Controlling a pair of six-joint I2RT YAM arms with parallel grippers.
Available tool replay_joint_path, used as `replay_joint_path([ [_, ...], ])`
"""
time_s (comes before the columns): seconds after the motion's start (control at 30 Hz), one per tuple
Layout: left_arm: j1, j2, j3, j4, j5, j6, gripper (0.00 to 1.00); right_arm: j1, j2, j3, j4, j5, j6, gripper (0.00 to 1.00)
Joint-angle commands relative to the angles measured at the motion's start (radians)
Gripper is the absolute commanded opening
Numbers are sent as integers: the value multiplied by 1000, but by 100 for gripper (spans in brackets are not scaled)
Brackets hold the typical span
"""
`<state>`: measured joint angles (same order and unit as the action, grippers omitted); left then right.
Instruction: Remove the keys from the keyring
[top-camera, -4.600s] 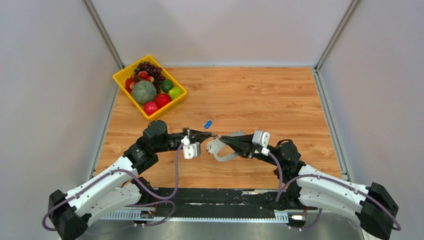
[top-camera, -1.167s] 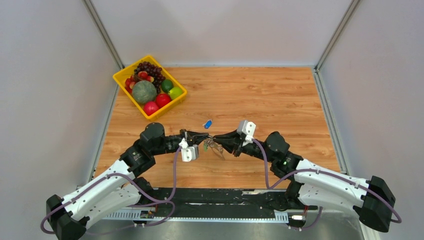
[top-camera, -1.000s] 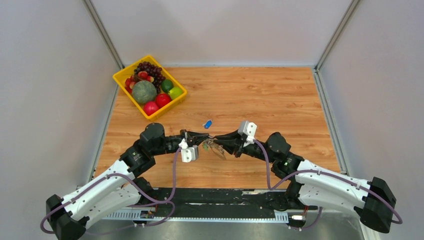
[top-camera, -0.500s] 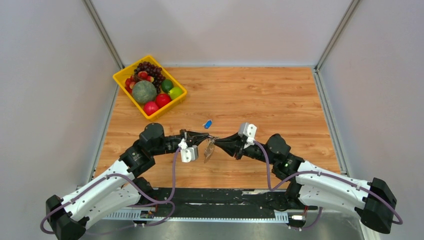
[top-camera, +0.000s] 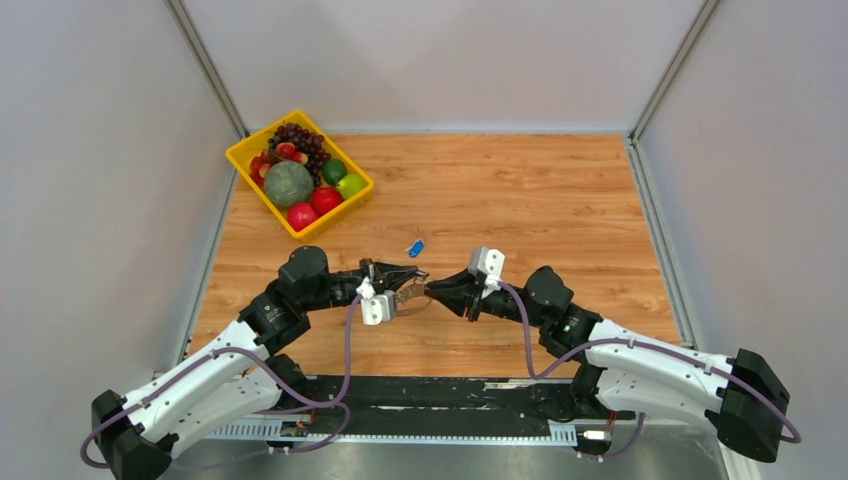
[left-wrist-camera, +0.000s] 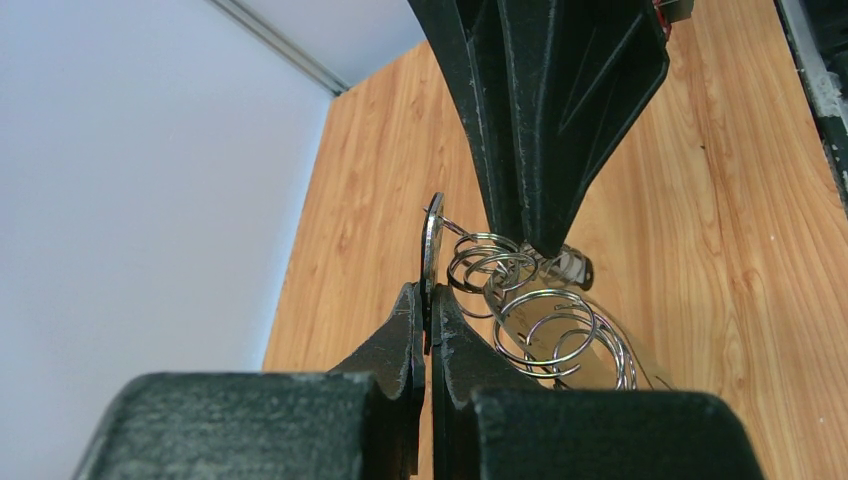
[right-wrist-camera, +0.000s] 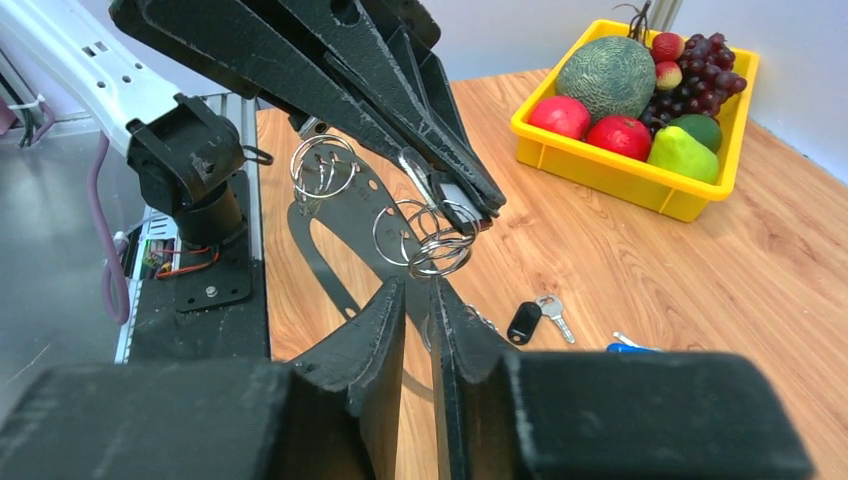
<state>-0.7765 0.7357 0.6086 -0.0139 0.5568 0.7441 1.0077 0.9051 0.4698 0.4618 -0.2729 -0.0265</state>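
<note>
Left gripper jaws clamped on a flat metal piece of the keyring, anchoring it mid-air, centre of frame. Right gripper jaws nearly closed against it (pinching wire? can't tell), probably to slide keys off. Two keys lie on the worktop.

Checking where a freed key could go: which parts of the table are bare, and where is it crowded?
Bare: the right half of the table, beyond the right arm, and the strip right of the fruit bin. Crowded: the middle, where the left gripper and right gripper meet at the key bunch, a blue-tagged key just beyond.
</note>
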Motion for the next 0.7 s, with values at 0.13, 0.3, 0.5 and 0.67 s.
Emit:
replay_joint_path([
  [0.13,-1,-15,8,60,29,14,0,6,2,33,67,-54,20,21],
  [0.3,-1,-16,8,60,33,14,0,7,13,41,75,-44,21,23],
  [0.5,-1,-13,8,60,38,14,0,7,24,56,83,-10,21,22],
  [0.67,-1,-15,8,60,38,14,0,7,15,56,74,22,22,5],
])
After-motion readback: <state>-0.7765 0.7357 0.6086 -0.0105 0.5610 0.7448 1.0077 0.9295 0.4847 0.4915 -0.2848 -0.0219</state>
